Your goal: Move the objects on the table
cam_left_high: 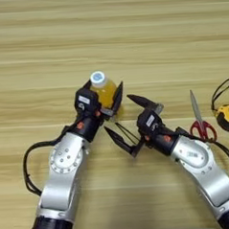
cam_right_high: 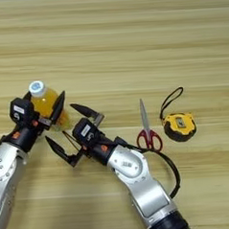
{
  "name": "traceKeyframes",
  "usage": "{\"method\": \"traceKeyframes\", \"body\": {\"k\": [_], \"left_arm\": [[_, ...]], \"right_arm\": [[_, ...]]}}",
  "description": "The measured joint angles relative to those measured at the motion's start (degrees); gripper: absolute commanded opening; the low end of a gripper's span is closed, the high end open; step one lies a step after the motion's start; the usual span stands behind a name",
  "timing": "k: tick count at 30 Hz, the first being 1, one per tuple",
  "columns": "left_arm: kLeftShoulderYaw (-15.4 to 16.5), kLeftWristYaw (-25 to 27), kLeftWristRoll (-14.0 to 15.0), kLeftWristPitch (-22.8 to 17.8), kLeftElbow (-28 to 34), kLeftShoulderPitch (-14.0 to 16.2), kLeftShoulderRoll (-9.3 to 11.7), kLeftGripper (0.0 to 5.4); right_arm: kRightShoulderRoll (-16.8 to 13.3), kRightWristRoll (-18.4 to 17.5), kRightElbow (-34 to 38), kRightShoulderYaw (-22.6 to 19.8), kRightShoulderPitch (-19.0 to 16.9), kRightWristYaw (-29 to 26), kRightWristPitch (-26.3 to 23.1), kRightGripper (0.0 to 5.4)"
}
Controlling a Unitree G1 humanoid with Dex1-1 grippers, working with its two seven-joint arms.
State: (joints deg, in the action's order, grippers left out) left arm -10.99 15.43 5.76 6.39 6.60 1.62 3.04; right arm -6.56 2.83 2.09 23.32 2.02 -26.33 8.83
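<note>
On the worktop (cam_left_high: 131, 38), the right gripper (cam_left_high: 124, 120) sits nearest with jaws spread wide and empty. Just beyond, the left gripper (cam_left_high: 103, 101) has its jaws clamped around the bottle (cam_left_high: 103, 88). Scissors (cam_right_high: 147, 131) and tape measure (cam_right_high: 180, 124) lie to the right.
</note>
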Motion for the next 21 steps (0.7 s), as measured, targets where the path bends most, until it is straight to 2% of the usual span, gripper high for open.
{"method": "traceKeyframes", "body": {"k": [5,9,16,21], "left_arm": [[-2.0,0.5,-0.7,-0.4,0.6,1.2,-0.1,3.47],[-4.5,1.5,-0.7,-0.6,0.7,1.9,-0.2,3.47],[-5.0,2.0,-0.6,-1.0,1.0,2.0,-0.1,3.47],[-5.3,2.4,-0.6,-1.1,1.3,2.3,-0.1,3.47]], "right_arm": [[-0.1,2.3,-0.4,1.0,-0.4,1.6,0.0,5.4],[0.1,2.8,-2.1,0.9,-0.1,3.0,0.0,5.4],[0.4,2.9,-3.2,0.7,0.8,3.8,0.0,5.4],[0.5,2.9,-3.6,0.7,1.0,4.6,0.0,4.73]]}}
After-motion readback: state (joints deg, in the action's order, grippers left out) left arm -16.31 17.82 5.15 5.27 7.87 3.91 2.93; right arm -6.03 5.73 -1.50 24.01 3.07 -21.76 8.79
